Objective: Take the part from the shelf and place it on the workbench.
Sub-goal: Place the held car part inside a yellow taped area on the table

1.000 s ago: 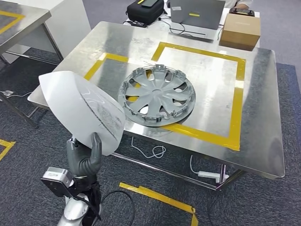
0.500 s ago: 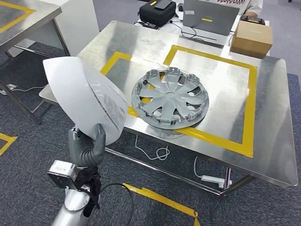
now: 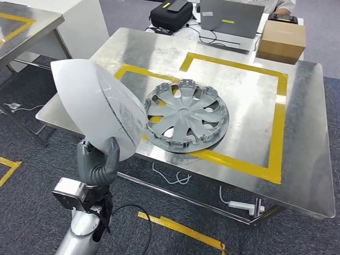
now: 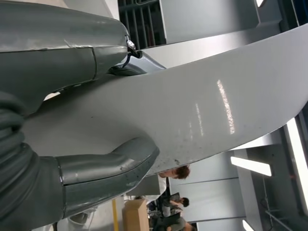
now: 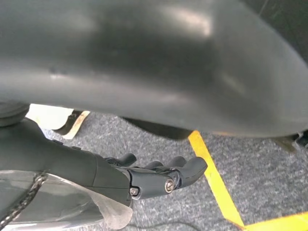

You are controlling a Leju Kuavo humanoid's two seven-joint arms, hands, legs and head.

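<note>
Steel worktop (image 3: 304, 133) ahead, marked w/ yellow tape (image 3: 277, 143); a grey hubcap (image 3: 186, 115) lies flat on it near the front edge, over the tape line. I hold the part (image 3: 96, 106), a pale curved panel, in my left hand (image 3: 97, 164), thumb and fingers (image 4: 109, 168) pinching its lower edge, just off the worktop's front-left corner, tilted up. My right hand (image 5: 160, 175) hangs over carpet, fingers loosely extended, holding nothing. Laptop (image 3: 230, 18), black bag (image 3: 170, 13) and cardboard box (image 3: 280, 40) sit at the far edge.

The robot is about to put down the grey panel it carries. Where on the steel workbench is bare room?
Bare steel lies inside the yellow tape frame, right of the wheel cover, and along the workbench right edge. The far edge is crowded: laptop, black bag, cardboard box.
</note>
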